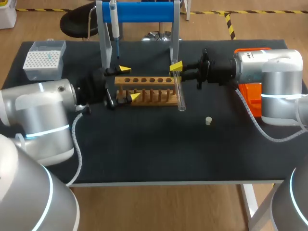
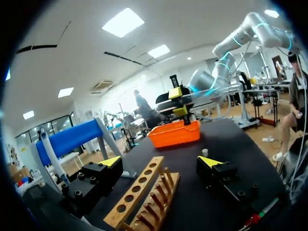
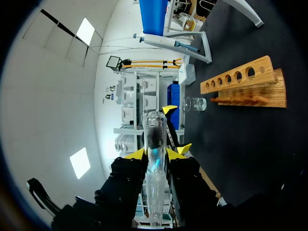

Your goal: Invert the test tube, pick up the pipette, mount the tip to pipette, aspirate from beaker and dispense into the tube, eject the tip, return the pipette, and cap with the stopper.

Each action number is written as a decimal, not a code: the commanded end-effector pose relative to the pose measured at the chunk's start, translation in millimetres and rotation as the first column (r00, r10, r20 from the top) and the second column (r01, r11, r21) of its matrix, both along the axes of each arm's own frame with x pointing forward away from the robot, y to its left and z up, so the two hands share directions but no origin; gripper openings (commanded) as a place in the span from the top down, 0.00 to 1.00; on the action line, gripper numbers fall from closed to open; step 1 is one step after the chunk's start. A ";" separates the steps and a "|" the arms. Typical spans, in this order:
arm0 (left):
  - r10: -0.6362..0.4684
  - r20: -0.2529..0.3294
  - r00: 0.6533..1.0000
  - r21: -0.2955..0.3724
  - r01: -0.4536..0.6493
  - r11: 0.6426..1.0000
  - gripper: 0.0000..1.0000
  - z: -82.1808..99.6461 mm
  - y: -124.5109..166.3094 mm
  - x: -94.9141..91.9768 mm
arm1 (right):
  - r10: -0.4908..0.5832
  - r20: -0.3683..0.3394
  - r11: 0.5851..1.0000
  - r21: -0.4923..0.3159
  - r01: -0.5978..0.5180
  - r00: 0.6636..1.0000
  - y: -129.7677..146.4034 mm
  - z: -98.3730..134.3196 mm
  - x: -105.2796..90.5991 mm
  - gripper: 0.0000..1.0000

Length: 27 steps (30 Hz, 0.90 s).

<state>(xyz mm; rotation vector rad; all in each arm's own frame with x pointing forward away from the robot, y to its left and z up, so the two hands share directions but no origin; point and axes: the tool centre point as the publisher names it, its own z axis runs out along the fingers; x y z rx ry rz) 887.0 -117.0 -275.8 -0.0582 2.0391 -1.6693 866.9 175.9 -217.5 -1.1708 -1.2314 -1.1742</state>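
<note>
My R gripper (image 3: 161, 150) is clamped on the test tube (image 3: 155, 163). Both yellow tips press the glass from opposite sides, and the tube runs lengthwise betw. them and sticks out past the tips. From the head view the tube is held about level, high above the table, just off the right end of the wooden rack (image 1: 147, 90), w/ the gripper at its back part and its other end pointing to the front. That end doesn't touch the cloth, and the glass doesn't touch the rack.

My L gripper (image 2: 161, 161) is spread wide and holds nothing. The rack's left end sits betw. its fingers, close to one finger and apart from the other. The rack's top bar has a row of round holes, w/ pegs on the lower board beside it.

The stopper (image 1: 208, 121), small and pale, stands alone on the table in front of my R arm. It is well apart from the rack and the tube.

The pipette (image 1: 114, 21) hangs on the stand (image 1: 144, 10) w/ the blue crossbar, behind the rack. The tip box (image 1: 44, 58) is at the table's back left corner, away from both grippers.

The beaker (image 3: 195, 103), clear glass, shows only from my R wrist: upright on the table near the rack's far end. Can't tell what's in it.

The orange tray (image 1: 249, 91) sits at the right side, partly under my R arm.
</note>
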 end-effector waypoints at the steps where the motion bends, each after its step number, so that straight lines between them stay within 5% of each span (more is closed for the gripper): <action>1: -0.087 0.300 0.950 -0.022 0.098 0.995 0.00 -6.5 1.5 -1.7 | -0.001 0.000 1.000 -0.004 0.001 1.000 -0.4 1.1 -0.7 1.00; 5: -0.087 0.300 0.950 -0.022 0.098 0.995 0.00 -6.5 1.5 -1.7 | -0.001 0.000 1.000 -0.004 0.001 1.000 -0.4 1.1 -0.7 1.00; 6: -0.108 0.394 0.913 0.101 0.073 0.992 0.00 -0.5 4.3 -1.9 | -0.001 0.000 1.000 -0.004 0.001 1.000 -0.4 1.1 -0.7 1.00; 9: -0.130 0.660 0.740 0.128 0.060 0.990 0.00 15.1 0.3 -4.1 | -0.001 0.000 1.000 -0.004 0.001 1.000 -0.4 1.1 -0.7 1.00; 12: -0.213 0.768 0.604 0.235 0.044 0.971 0.00 17.4 -5.4 -6.3 | -0.001 0.000 1.000 -0.004 0.001 1.000 -0.4 1.1 -0.7 1.00; 20: -0.374 0.876 0.305 0.399 -0.023 0.916 0.00 30.3 -20.5 -20.1 | -0.001 0.000 1.000 -0.004 0.001 1.000 -0.4 1.1 -0.7 1.00; 27: -0.385 0.911 0.144 0.395 -0.044 0.918 0.00 41.0 -28.3 -39.2 | -0.001 0.000 1.000 -0.004 0.001 1.000 -0.4 1.1 -0.7 1.00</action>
